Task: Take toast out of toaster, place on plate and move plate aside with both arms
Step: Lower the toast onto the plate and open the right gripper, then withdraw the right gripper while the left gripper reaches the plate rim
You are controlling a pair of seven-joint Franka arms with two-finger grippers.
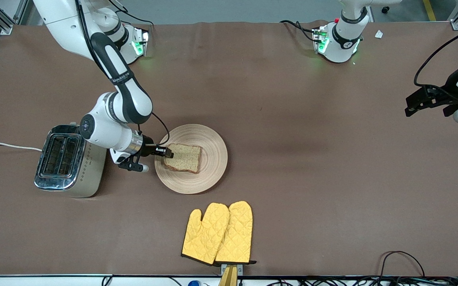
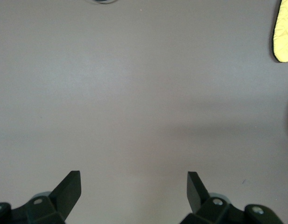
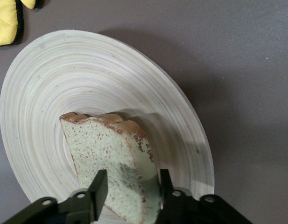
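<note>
The toast, a speckled light brown slice with a darker crust, lies on the round pale wooden plate. The edge of the slice toward the right arm's end is lifted a little. My right gripper sits at that edge. It is open, with one finger on each side of the slice and a little space around it. My left gripper waits over bare table at the left arm's end, open and holding nothing.
A chrome two-slot toaster stands beside the plate toward the right arm's end, with a white cord trailing off. A pair of yellow oven mitts lies nearer the front camera than the plate.
</note>
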